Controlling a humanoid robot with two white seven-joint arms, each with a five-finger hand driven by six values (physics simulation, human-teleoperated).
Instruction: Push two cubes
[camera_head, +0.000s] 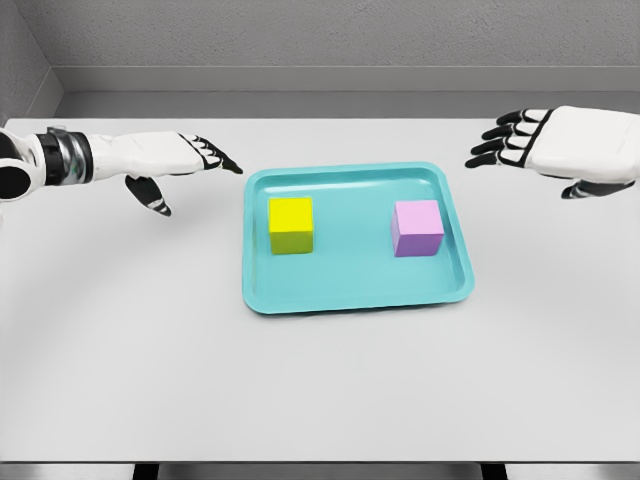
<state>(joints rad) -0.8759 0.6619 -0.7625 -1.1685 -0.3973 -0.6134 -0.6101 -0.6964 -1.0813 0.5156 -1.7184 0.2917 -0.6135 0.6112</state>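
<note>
Left arm: it comes in from the left edge, stretched nearly level over the desk (320, 400), with a dark metal band at the wrist.
Left hand (175, 160): it is held flat with the fingers (215, 155) extended and pointing right toward the tray's upper left corner; the thumb hangs down and away from the palm. It is released and holds nothing.
Left hand position: it sits just beside the tray's left rim, apart from it, touching neither cube.
Right arm: it enters from the right edge, the white back of the hand facing up.
Right hand (555, 145): its dark-tipped fingers (495, 145) are spread and point left; the thumb shows below near the right edge. It is released and empty.
Right hand position: it is beyond the tray's upper right corner, clear of the rim.
Tray (345, 295): teal, shallow, with rounded corners, it lies flat at the middle of the white desk, between the two hands.
Yellow cube (291, 225): it rests on the tray's left half, upright, near the left rim.
Purple cube (417, 228): it rests on the tray's right half, near the right rim, well apart from the yellow cube.
</note>
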